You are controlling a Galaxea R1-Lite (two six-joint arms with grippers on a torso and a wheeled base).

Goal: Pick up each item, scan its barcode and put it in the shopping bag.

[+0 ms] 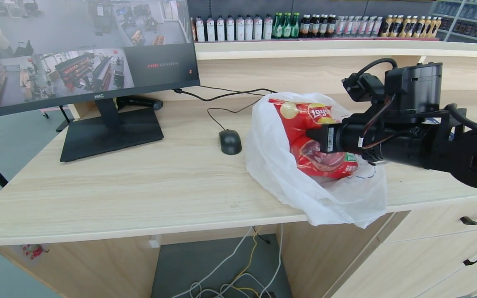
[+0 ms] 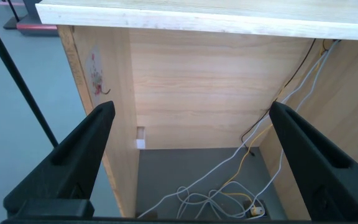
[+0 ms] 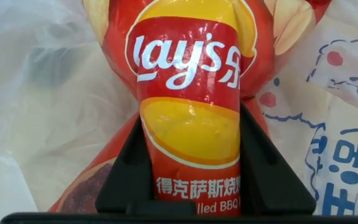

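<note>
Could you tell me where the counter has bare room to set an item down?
Widest bare patch: the counter in front of the monitor stand and mouse, up to the front edge. Crowded on the right, where the right gripper holds the chip bag in the shopping bag.

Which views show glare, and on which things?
Right wrist view: white glints on the glossy red and yellow crisp packet pinched in the right claw. Head view: the thin white plastic shopping bag shines softly. Left wrist view: no glare, even light on the pale wooden panel.
</note>
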